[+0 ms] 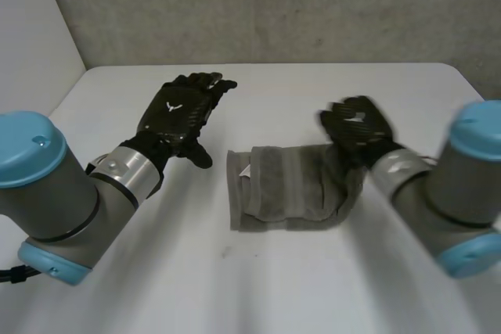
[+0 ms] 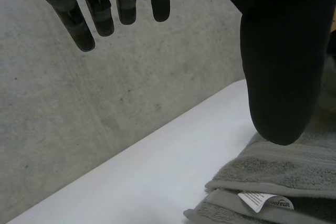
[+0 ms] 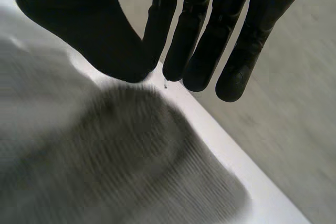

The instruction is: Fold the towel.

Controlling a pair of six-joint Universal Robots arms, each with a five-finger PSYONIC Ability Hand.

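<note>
White table: folded grey terry towel lies near the middle, its right end lifted, with its layered edges and small white label at the end facing the left hand. Left hand beside the towel, toward the far edge, fingers straight and spread, holding nothing. Right hand over the towel's other end, fingers straight and close together; can't tell if it touches.

**Left hand open near the folded towel**

The left hand holds its fingers straight and apart from the thumb, with nothing in its grasp. Past the thumb's tip lies the grey towel, folded in layers, a white label showing at its edge. The white table meets a grey wall beyond the fingertips.
</note>
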